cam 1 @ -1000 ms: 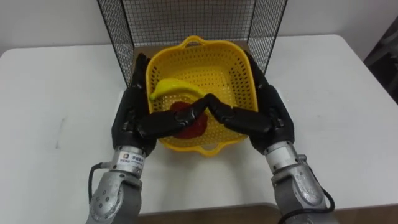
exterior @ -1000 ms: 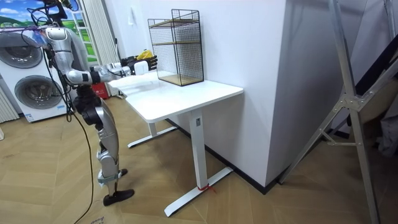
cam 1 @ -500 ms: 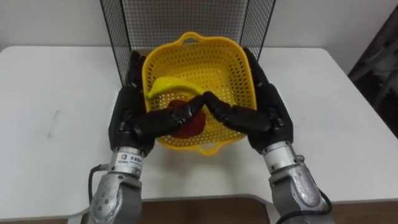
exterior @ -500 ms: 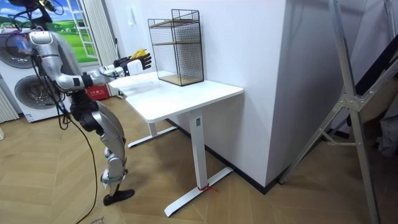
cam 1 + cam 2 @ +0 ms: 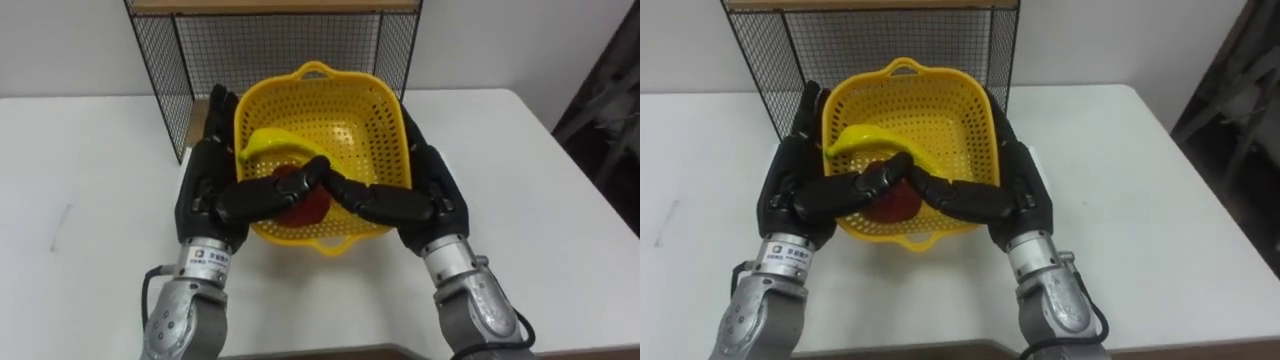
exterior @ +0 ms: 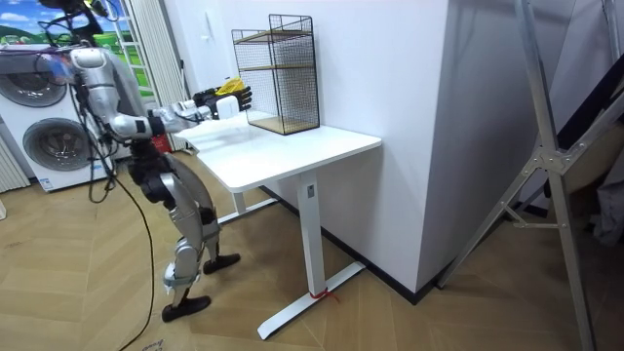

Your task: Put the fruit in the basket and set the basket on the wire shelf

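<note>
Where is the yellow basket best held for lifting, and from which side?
By its two side walls, one hand from each side, as the left hand and right hand hold the yellow basket: thumbs over the rim, fingers outside. Its loop handles are small, and the fruit inside likely wants it level.

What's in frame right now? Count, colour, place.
basket: 1, yellow, in front of the wire shelf, between both hands
banana: 1, yellow, in the basket
red fruit: 1, red, in the basket, partly under the thumbs
wire shelf: 1, black mesh with a wooden board, back of the table
table: 1, white, against the wall
washing machine: at least 1, white, room view's left
metal frame: 1, grey, room view's right
left hand: black, on the basket's left side, thumb over the rim
right hand: black, on the basket's right side, thumb over the rim
</note>
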Controlling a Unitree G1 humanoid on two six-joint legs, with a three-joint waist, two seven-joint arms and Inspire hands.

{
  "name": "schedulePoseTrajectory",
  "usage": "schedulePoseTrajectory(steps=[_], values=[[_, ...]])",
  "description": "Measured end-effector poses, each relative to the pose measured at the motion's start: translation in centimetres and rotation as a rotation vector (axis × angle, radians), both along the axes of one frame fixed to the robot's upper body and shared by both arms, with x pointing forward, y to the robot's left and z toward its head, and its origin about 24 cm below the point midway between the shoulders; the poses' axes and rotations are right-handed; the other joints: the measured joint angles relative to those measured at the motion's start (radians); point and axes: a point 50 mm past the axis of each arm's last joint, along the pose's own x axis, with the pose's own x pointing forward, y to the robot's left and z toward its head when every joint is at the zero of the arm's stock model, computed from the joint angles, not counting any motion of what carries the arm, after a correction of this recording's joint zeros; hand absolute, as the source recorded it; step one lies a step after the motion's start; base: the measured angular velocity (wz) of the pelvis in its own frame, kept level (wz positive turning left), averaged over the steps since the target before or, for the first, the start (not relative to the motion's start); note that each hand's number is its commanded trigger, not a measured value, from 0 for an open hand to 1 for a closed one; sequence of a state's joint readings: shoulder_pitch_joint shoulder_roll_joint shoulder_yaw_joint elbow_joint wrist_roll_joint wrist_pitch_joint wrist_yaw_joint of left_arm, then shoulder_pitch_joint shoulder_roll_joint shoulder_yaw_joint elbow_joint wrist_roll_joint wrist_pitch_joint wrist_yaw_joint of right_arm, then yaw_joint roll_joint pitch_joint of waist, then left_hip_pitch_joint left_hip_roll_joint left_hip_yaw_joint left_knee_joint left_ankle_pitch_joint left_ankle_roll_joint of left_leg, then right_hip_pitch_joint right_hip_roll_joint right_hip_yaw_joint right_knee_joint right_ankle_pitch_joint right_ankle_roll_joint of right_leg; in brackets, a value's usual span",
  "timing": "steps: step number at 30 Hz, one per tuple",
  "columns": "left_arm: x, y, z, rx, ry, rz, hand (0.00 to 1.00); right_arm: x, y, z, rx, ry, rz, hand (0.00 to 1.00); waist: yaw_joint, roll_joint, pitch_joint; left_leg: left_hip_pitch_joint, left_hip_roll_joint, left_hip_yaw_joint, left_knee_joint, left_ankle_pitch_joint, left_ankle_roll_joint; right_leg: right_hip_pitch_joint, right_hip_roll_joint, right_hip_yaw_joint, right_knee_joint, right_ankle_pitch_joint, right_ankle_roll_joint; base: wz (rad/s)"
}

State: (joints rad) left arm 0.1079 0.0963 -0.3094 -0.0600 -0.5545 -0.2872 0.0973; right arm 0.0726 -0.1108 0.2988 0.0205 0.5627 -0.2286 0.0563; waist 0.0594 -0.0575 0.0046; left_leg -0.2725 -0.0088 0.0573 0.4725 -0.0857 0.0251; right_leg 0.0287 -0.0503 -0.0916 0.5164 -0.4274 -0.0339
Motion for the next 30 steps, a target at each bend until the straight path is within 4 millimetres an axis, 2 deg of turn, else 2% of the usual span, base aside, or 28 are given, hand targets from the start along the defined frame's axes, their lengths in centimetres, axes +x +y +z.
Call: schedulePoseTrajectory(steps=[2, 4, 5, 6, 7, 8, 9, 10, 11, 12, 13, 14, 15, 16, 17, 18, 19, 21, 22, 23, 24, 26, 30], values=[[0.0, 0.0, 0.1, -0.001, -0.005, -0.001, 0.0, 0.0, 0.0, 0.4, -0.004, -0.019, 0.0, 0.0, 0.001, 0.002, 0.0006, 0.001, -0.022, 0.013, 0.008, -0.019, 0.014, 0.008, -0.025, 0.001, -0.002, -0.016, 0.017, 0.07], [0.0, -0.1, 0.4, -0.006, -0.018, -0.002, 0.0, 0.1, 0.0, 0.9, -0.003, -0.043, -0.002, 0.0, -0.004, -0.003, 0.0029, 0.005, -0.058, 0.027, 0.016, -0.047, 0.034, 0.024, -0.062, 0.0, -0.003, -0.037, 0.042, 0.15], [0.0, -0.1, 0.5, -0.007, -0.021, -0.002, 0.0, 0.1, -0.1, 1.0, -0.004, -0.045, -0.003, 0.0, -0.001, -0.005, 0.0026, 0.005, -0.066, 0.028, 0.021, -0.057, 0.039, 0.026, -0.074, -0.001, 0.003, -0.044, 0.048, 0.13], [0.0, -0.1, 0.5, -0.01, -0.023, -0.001, 0.0, 0.2, 0.0, 1.0, -0.009, -0.05, -0.003, 0.0, 0.0, -0.005, 0.0033, 0.004, -0.077, 0.033, 0.037, -0.085, 0.05, 0.024, -0.09, -0.011, 0.043, -0.051, 0.058, 0.0], [0.0, -0.1, 0.5, -0.009, -0.022, -0.001, 0.0, 0.2, 0.1, 1.1, -0.01, -0.048, -0.007, 0.0, 0.001, -0.007, 0.0065, 0.009, -0.089, 0.041, 0.055, -0.107, 0.061, -0.001, -0.115, -0.024, 0.136, -0.048, 0.063, 0.04], [0.0, -0.1, 0.5, -0.009, -0.022, -0.001, 0.0, 0.2, 0.1, 1.0, -0.01, -0.047, -0.008, 0.0, 0.0, -0.01, 0.0088, 0.014, -0.095, 0.049, 0.064, -0.118, 0.068, -0.018, -0.129, -0.025, 0.195, -0.042, 0.073, 0.09], [0.0, -0.1, 0.5, -0.009, -0.022, -0.002, 0.0, 0.2, 0.1, 1.0, -0.014, -0.047, -0.011, 0.0, -0.001, -0.018, 0.0136, 0.025, -0.112, 0.051, 0.075, -0.14, 0.079, -0.055, -0.151, -0.021, 0.302, -0.015, 0.093, 0.19], [0.0, -0.2, 0.5, -0.01, -0.021, -0.003, 0.0, 0.2, 0.0, 1.0, -0.02, -0.048, -0.013, 0.0, -0.002, -0.016, 0.0151, 0.039, -0.12, 0.048, 0.084, -0.158, 0.09, -0.088, -0.166, -0.02, 0.387, 0.033, 0.091, 0.17], [0.0, -0.2, 0.5, -0.01, -0.02, -0.004, 0.0, 0.2, 0.0, 1.0, -0.02, -0.048, -0.014, 0.0, -0.003, -0.014, 0.0155, 0.048, -0.122, 0.045, 0.081, -0.164, 0.095, -0.102, -0.172, -0.023, 0.416, 0.063, 0.092, 0.1], [0.0, -0.3, 0.5, -0.011, -0.019, -0.004, 0.0, 0.2, 0.0, 1.0, -0.02, -0.046, -0.017, 0.0, -0.003, -0.007, 0.0199, 0.07, -0.122, 0.037, 0.069, -0.172, 0.101, -0.127, -0.175, -0.022, 0.466, 0.125, 0.094, 0.0], [0.1, -0.3, 0.6, -0.015, -0.022, 0.0, 0.0, 0.2, 0.0, 1.0, -0.027, -0.048, -0.015, 0.0, 0.002, 0.005, 0.0195, 0.084, -0.12, 0.023, 0.055, -0.177, 0.105, -0.156, -0.165, -0.024, 0.483, 0.118, 0.097, -0.03], [0.2, -0.2, 0.8, -0.013, -0.032, 0.001, 0.0, 0.4, 0.0, 1.2, -0.032, -0.059, -0.014, 0.0, 0.003, 0.01, 0.026, 0.084, -0.116, 0.019, 0.05, -0.178, 0.105, -0.178, -0.152, -0.024, 0.474, 0.095, 0.091, 0.04], [0.6, -0.1, 1.2, -0.011, -0.048, 0.004, 0.0, 0.7, 0.0, 1.5, -0.04, -0.073, -0.011, 0.0, 0.0, 0.016, 0.0359, 0.082, -0.105, 0.016, 0.041, -0.173, 0.108, -0.221, -0.126, -0.022, 0.418, 0.054, 0.08, 0.17], [0.9, -0.1, 1.5, -0.009, -0.063, 0.0, 0.0, 0.9, 0.0, 1.7, -0.043, -0.082, -0.014, 0.0, -0.003, 0.017, 0.0385, 0.073, -0.099, 0.011, 0.041, -0.17, 0.109, -0.254, -0.102, -0.031, 0.32, 0.04, 0.078, 0.2], [1.0, -0.1, 1.5, -0.007, -0.066, -0.001, 0.0, 1.0, 0.0, 1.8, -0.048, -0.086, -0.014, 0.0, -0.003, 0.016, 0.039, 0.071, -0.1, 0.01, 0.043, -0.17, 0.109, -0.258, -0.097, -0.038, 0.252, 0.04, 0.077, 0.2], [1.1, -0.2, 1.5, -0.006, -0.062, -0.001, 0.0, 1.1, 0.1, 1.9, -0.054, -0.091, -0.012, 0.0, -0.006, 0.018, 0.0401, 0.075, -0.104, 0.005, 0.046, -0.17, 0.108, -0.26, -0.085, -0.047, 0.133, 0.078, 0.055, 0.31], [1.1, -0.3, 1.2, -0.011, -0.05, -0.004, 0.0, 1.1, -0.2, 1.7, -0.068, -0.084, -0.011, 0.0, -0.02, 0.03, 0.0322, 0.076, -0.105, -0.016, 0.043, -0.166, 0.102, -0.246, -0.078, -0.057, 0.104, 0.11, 0.044, 0.24], [1.1, -0.3, 1.2, -0.008, -0.051, -0.007, 0.0, 1.2, -0.1, 1.7, -0.066, -0.079, -0.011, 0.0, -0.022, 0.037, 0.0303, 0.091, -0.088, -0.02, 0.013, -0.15, 0.092, -0.215, -0.053, -0.066, 0.04, 0.143, 0.04, 0.05], [1.1, -0.2, 1.1, -0.001, -0.044, -0.009, 0.0, 1.2, 0.0, 1.4, -0.06, -0.067, -0.012, 0.0, -0.025, 0.034, 0.0281, 0.115, -0.08, -0.031, -0.015, -0.139, 0.081, -0.188, -0.041, -0.078, -0.006, 0.161, 0.04, -0.04], [1.1, -0.2, 1.0, 0.001, -0.04, -0.01, 0.0, 1.2, 0.0, 1.3, -0.057, -0.058, -0.012, 0.0, -0.027, 0.032, 0.0232, 0.125, -0.074, -0.033, -0.027, -0.135, 0.076, -0.173, -0.032, -0.078, -0.031, 0.169, 0.036, -0.06], [1.1, -0.3, 0.9, 0.004, -0.033, -0.013, 0.0, 1.2, 0.0, 1.1, -0.053, -0.046, -0.012, 0.0, -0.026, 0.03, 0.013, 0.139, -0.066, -0.036, -0.044, -0.128, 0.07, -0.151, -0.019, -0.078, -0.068, 0.188, 0.032, -0.08], [1.1, -0.3, 0.9, 0.011, -0.029, -0.016, 0.0, 1.3, 0.0, 1.1, -0.049, -0.043, -0.018, 0.0, -0.026, 0.029, 0.004, 0.155, -0.055, -0.034, -0.06, -0.123, 0.065, -0.124, -0.003, -0.074, -0.111, 0.21, 0.029, -0.1], [1.1, -0.7, 0.6, 0.019, -0.003, -0.032, 0.0, 1.5, -0.3, 1.1, -0.045, -0.031, -0.037, 0.0, -0.031, 0.04, 0.0028, 0.181, -0.049, -0.035, -0.1, -0.104, 0.064, -0.086, 0.009, -0.076, -0.178, 0.247, 0.028, -0.03]])
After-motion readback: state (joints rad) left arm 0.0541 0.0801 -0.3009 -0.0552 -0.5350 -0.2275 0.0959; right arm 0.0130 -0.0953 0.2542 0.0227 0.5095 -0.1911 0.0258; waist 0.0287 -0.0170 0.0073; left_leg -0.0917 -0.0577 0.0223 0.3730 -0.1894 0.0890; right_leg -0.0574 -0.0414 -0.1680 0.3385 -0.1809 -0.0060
